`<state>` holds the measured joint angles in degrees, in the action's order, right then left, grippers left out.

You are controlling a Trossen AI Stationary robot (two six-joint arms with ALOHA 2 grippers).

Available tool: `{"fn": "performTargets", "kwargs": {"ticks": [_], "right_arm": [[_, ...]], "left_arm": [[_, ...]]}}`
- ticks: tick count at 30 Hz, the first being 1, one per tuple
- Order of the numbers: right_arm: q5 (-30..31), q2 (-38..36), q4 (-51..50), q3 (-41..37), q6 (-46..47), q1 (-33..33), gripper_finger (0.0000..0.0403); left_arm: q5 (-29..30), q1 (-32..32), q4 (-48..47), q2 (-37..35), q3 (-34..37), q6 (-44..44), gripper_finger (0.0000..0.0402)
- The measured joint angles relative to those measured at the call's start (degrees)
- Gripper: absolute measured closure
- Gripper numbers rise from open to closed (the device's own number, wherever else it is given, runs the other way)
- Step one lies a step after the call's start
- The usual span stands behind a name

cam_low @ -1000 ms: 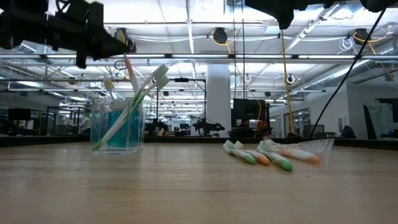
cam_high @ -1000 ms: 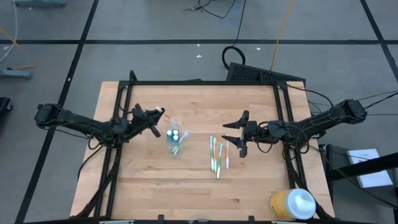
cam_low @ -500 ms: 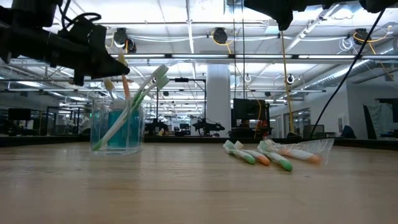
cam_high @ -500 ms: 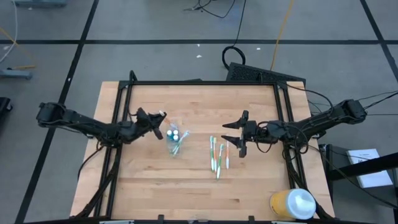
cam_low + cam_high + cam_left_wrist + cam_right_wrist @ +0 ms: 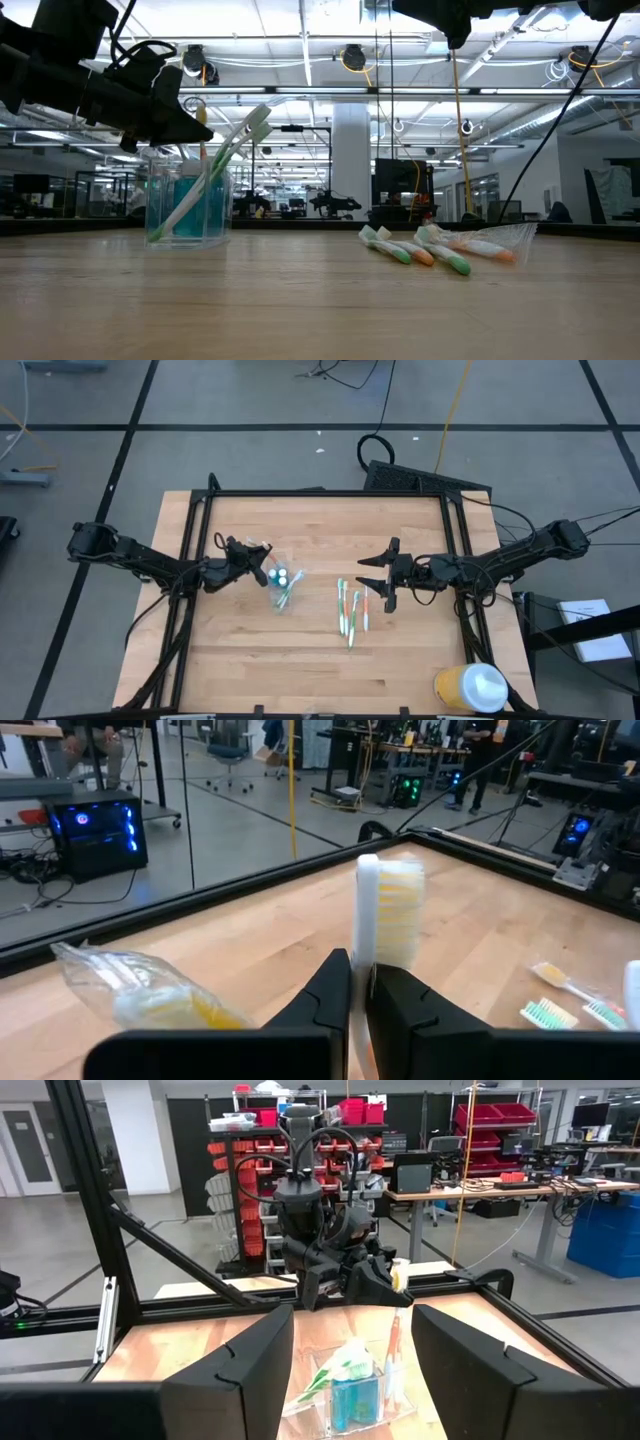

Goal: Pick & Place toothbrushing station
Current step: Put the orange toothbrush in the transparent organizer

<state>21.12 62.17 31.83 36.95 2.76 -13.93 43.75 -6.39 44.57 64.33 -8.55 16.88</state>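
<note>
Over the clear cup [image 5: 281, 586], the left gripper [image 5: 253, 555], clamped on an orange toothbrush [image 5: 201, 128], has lowered it inside; release looks next. Right gripper [image 5: 381, 584] waits wide.

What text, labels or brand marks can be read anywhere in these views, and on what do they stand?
None can be read.
Blue tubes in the clear cup: any print too small to read.
Yellow container: no label shows from above.
Sheet of paper beside the table: lines of print too small to read.
Red bins on the shelves behind: no legible markings.
</note>
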Motion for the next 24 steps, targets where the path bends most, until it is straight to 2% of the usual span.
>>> {"fn": "performTargets", "kwargs": {"ticks": [10,18,24], "right_arm": [[0.0,0.0,0.0,0.0,0.0,0.0,0.0204],[0.0,0.0,-0.2,0.0,0.0,0.0,0.0204],[0.0,0.0,-0.4,0.0,0.0,0.0,0.0203]], "left_arm": [[0.0,0.0,-0.2,0.6,0.0,0.2,0.0376],[-0.3,0.0,-0.9,0.5,0.1,2.3,0.0304],[-0.2,0.0,-0.3,0.4,0.1,2.3,0.0228]]}}
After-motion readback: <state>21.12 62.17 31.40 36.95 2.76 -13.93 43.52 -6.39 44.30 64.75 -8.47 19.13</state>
